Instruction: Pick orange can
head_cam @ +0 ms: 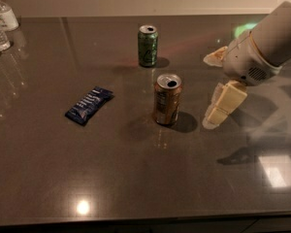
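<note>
The orange can (167, 100) stands upright near the middle of the dark table (136, 178), with an orange-bronze body and an opened silver top. My gripper (211, 89) comes in from the right on a white arm and sits just right of the can, a small gap away. It is open and empty, with one cream finger (224, 105) low beside the can and the other (215, 57) farther back.
A green can (148, 45) stands upright behind the orange can. A dark blue snack packet (88, 105) lies flat to the left. Clear water bottles (0, 25) stand at the far left corner. The table's front edge runs along the bottom.
</note>
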